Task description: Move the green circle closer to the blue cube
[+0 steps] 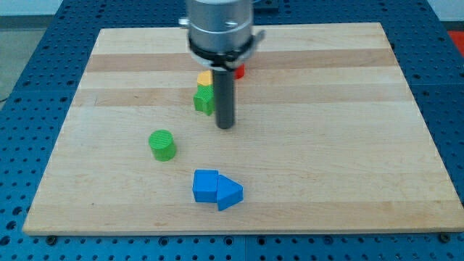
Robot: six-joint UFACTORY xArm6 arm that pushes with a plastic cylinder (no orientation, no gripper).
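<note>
The green circle (pixel 162 144) is a short, round, bright green block that stands flat on the wooden board (pixel 348 145). Its top is a smooth round face. Nothing touches it.

I will use the green circle as my landmark. The blue cube (pixel 205 185) sits near it, toward the view's bottom and right, with bare wood between the two. Nothing stands in the gap between them. A blue triangle block (pixel 230 193) is pressed against the far side of the blue cube, the side away from the green circle.

Toward the view's top and right of the green circle there is a small clump of blocks. A green block (pixel 204 99) with pointy edges is the closest one of the clump. A yellow block (pixel 205 77) sits right behind it, touching it or almost touching. A red block (pixel 239 70) peeks out farther off, mostly hidden by the arm, so I cannot tell its shape.

My tip (pixel 225 126) is the bottom end of a plain dark rod, and it holds nothing. It is down by the board, up and to the right of the green circle, well apart from it. It is just beside the pointy green block.
</note>
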